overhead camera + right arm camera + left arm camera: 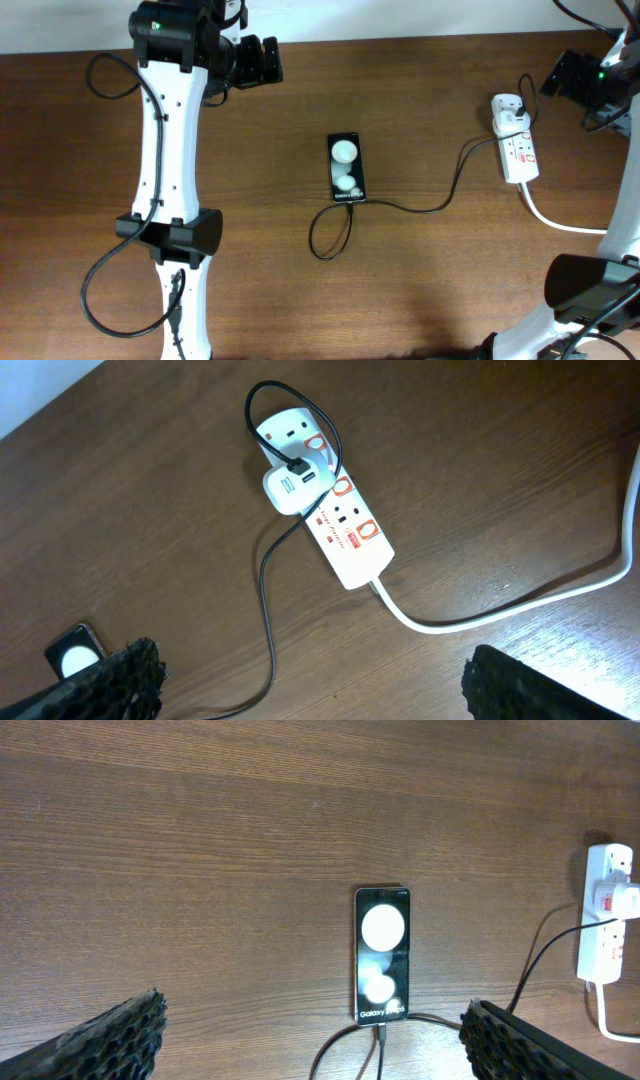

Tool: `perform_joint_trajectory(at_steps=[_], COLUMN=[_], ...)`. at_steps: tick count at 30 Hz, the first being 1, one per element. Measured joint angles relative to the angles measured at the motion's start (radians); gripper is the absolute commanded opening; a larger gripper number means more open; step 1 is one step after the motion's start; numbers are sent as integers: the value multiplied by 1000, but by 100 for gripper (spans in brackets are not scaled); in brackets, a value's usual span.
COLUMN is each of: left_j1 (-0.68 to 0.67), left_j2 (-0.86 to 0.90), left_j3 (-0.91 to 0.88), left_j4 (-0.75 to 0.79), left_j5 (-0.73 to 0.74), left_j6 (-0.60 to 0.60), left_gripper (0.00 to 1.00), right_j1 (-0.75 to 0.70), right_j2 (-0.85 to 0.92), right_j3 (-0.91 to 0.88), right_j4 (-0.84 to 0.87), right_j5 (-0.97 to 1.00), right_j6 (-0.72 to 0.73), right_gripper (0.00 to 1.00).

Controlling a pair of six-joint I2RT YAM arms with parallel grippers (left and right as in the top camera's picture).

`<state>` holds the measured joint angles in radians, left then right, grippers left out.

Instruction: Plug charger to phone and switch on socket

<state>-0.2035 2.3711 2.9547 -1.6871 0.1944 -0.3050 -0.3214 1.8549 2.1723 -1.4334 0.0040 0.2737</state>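
The black phone point(347, 168) lies flat at the table's middle, screen up with two white reflections. It also shows in the left wrist view point(381, 954) and at the right wrist view's lower left corner point(75, 654). The thin black charger cable point(425, 205) runs from the phone's near end, loops, and leads to a white adapter point(508, 123) plugged into the white socket strip point(519, 150). The adapter point(294, 487) sits on the strip point(345, 530). The plug tip point(380, 1031) sits in the phone's port. My left gripper point(310, 1045) is open, high at the back left. My right gripper point(310, 690) is open, high above the strip.
The strip's thick white cord point(560, 222) curves off toward the right edge, seen also in the right wrist view point(520, 600). The left arm's body point(170, 200) lies along the table's left side. The right arm's base point(590, 290) stands at the near right corner.
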Motion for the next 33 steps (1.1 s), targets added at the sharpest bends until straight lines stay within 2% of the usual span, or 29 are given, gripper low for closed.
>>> perform_joint_trajectory(at_steps=[10,14,18,20,24,26,30,33], left_j1=[0,0,0,0,0,0,0,0], left_j2=[0,-18,-180,-313,-552,-662,-1016,-1291], left_j3=[0,-78,-439,-687,-1134,-1304,-1698,-2052], left_j4=[0,23,274,449,726,855,1118,1448], left_j5=[-6,-146,-217,-231,-237,-237,-240,-240], left_j6=[0,1,4,15,77,109,156,164], left_gripper=[99,99,99,99,99,99,99,99], right_j1=[0,0,0,0,0,0,0,1], right_j2=[0,0,0,0,0,0,0,0], right_j3=[0,0,0,0,0,0,-1,-3], right_j4=[0,0,0,0,-1,1,-2,-2], right_j5=[0,0,0,0,0,0,4,7], right_j6=[3,4,3,3,4,3,3,3], right_gripper=[99,99,99,99,99,99,99,99])
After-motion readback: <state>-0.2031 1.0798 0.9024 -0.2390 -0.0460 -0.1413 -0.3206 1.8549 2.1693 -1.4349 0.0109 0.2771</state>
